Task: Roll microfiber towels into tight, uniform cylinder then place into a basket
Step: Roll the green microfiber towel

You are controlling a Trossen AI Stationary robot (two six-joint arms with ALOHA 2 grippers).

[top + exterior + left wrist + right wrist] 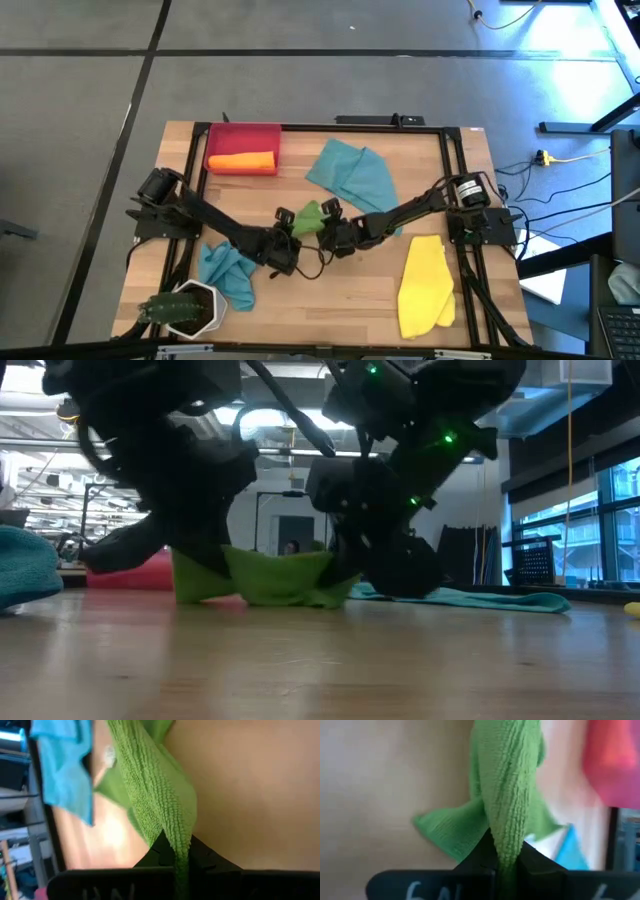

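Note:
A green microfiber towel (310,217) hangs bunched between my two grippers at the table's middle, and its sagging lower part (285,592) rests on the wood. My left gripper (289,230) is shut on the towel's left end, my right gripper (331,216) on its right end. The red basket (262,132) stands at the far left with a rolled orange towel (241,162) in it. One teal towel (352,175) lies spread at the far middle. Another teal towel (228,272) lies crumpled at the near left. A yellow towel (425,285) lies at the near right. My left gripper pinches a gathered edge of the green towel (181,851) between its two fingers, slanting down from the table's left. The cloth runs away from the fingers as a narrow fold. My right gripper pinches the towel's other end (505,847) between its two fingers, slanting down from the right. The bunched cloth spreads out beyond the fingers, slack.
A white hexagonal pot with a plant (190,308) stands at the near left corner, beside the crumpled teal towel. Bare wood lies along the near middle of the table (330,300). A black frame (450,160) runs round the table's edges.

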